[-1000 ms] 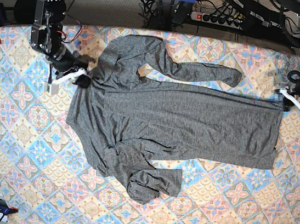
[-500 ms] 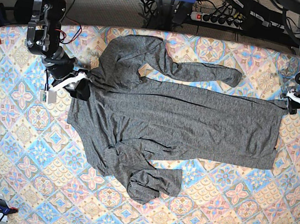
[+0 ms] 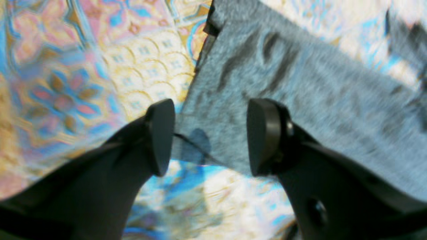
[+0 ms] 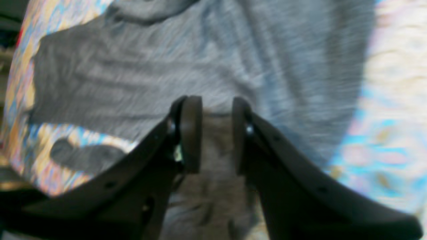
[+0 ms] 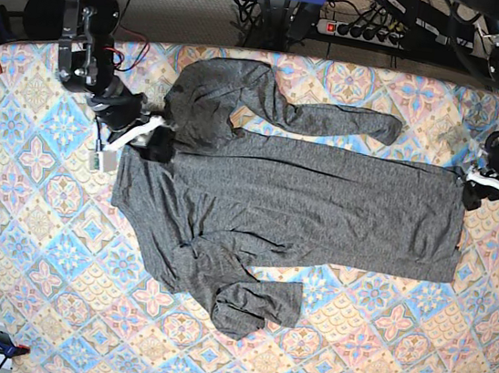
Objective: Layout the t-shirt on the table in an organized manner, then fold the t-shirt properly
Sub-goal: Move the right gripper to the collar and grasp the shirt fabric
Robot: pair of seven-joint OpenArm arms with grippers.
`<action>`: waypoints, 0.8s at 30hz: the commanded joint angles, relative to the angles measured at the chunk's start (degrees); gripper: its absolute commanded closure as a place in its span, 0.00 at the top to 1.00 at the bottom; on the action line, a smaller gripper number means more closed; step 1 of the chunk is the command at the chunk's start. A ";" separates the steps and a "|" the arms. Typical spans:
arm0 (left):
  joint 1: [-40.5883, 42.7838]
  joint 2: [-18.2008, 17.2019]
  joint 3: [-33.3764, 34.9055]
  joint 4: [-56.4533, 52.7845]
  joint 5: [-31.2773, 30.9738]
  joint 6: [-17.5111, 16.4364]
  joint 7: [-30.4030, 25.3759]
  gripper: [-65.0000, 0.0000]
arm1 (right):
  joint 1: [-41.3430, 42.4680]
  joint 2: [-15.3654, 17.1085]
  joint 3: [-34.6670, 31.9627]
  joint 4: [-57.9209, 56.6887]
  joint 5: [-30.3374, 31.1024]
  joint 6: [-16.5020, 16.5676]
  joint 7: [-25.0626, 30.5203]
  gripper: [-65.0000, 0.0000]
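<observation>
Your workspace is a wide table [image 5: 40,242] covered by a cloth of blue, pink and cream diamond tiles with floral medallions, which fills nearly the whole base view, with dark cables and a black power strip [image 5: 366,32] along the top edge behind it. Across the middle of that cloth lies the heather dark-grey long-sleeved knit t-shirt [image 5: 302,203], its body stretched from centre left to the right side of the frame, one sleeve reaching along the upper centre and the other bunched in a rumpled fold at lower centre. At the upper left of the base view your right gripper [image 5: 156,142] is above the shirt's crumpled top-left corner; in the right wrist view you can see its black fingers [image 4: 191,133] part open above the grey fabric, which shows through the narrow gap between them. At the right edge of the base view your left gripper [image 5: 472,190] is at the shirt's upper right corner. In the left wrist view its black pads [image 3: 161,136] stand apart, released, with the corner of the grey cloth lying flat on the tiles below the gap and nothing pinched. That view is blurred.
</observation>
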 commanded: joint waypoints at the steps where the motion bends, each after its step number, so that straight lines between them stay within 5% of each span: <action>1: -1.97 -0.12 -0.41 0.80 -1.69 -0.30 -1.15 0.52 | 0.75 0.44 -1.04 0.89 0.74 0.58 1.35 0.23; 8: -11.91 4.63 -0.41 -3.33 -2.22 0.05 -1.24 0.52 | 9.37 -3.17 -14.32 0.63 0.74 0.58 1.43 0.23; 17: -26.50 -0.03 -1.55 -29.26 -2.22 5.59 -1.68 0.52 | 15.26 -3.17 -28.82 -8.42 0.74 0.58 1.52 0.23; 24: -27.91 -1.70 -1.64 -32.25 -2.30 5.59 -1.77 0.52 | 15.17 -3.34 -35.50 -22.40 0.74 0.58 7.24 0.23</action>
